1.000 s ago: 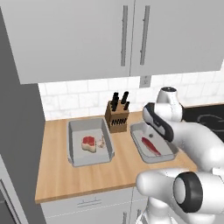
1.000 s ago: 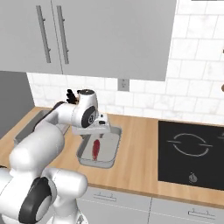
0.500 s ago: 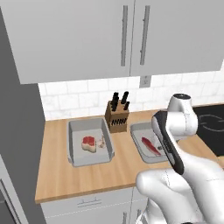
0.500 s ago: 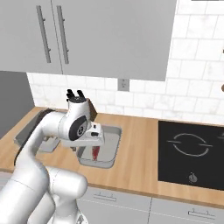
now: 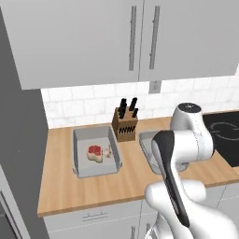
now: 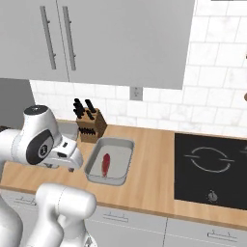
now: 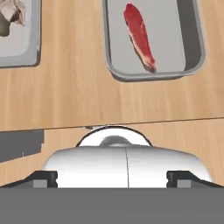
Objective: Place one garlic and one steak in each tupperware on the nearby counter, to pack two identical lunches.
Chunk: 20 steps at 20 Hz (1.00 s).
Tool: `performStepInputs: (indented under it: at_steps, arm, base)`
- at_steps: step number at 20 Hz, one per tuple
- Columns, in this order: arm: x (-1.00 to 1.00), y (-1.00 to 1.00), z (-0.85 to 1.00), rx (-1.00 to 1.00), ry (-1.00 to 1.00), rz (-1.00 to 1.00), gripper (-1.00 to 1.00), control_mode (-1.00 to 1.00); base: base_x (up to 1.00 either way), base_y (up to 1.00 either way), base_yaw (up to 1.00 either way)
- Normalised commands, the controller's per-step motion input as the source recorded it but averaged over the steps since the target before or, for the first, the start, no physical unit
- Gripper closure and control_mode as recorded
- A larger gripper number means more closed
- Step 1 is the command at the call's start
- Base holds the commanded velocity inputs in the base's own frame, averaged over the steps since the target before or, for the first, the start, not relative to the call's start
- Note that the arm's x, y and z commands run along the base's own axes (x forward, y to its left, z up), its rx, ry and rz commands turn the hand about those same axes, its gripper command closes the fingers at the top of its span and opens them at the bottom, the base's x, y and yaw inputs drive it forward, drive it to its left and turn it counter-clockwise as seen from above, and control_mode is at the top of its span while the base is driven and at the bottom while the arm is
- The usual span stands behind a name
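On the light-brown wooden bench (image 5: 93, 186), the left shallow grey tupperware (image 5: 79, 140) already holds a chunky red steak (image 5: 95, 152) and a pale garlic bulb (image 5: 108, 152). The right grey tupperware (image 6: 123, 144), ahead of the jaws, holds just a flat dark-red steak (image 6: 104, 164); its garlic seems left to do. The jaws stand released, holding nothing.

You have a long light-brown wooden tabletop (image 5: 93, 186) carrying two shallow grey rectangular trays: one (image 5: 80, 163) left of the wooden knife block (image 5: 125, 127), the other (image 6: 124, 166) just right of it; a black cooktop (image 6: 212, 169) sits further right.
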Motion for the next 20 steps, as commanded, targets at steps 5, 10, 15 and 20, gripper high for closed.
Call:
performStepInputs:
  at_steps: [5, 10, 15, 20]
  arm:
    - [-0.41, -0.06, 0.01, 0.01, -0.05, -0.02, -1.0, -1.0]
    - [-0.22, -0.01, 0.0, 0.0, -0.03, -0.01, -1.0, -1.0]
    - [0.0, 0.0, 0.0, 0.0, 0.0, 0.0, -1.0, 1.0]
    - [0.0, 0.0, 0.0, 0.0, 0.0, 0.0, -1.0, 1.0]
  base:
    - [0.0, 0.0, 0.0]
    - [0.0, 0.0, 0.0]
    - [-0.91, 0.01, 0.02]
    - [-0.87, 0.41, 0.39]
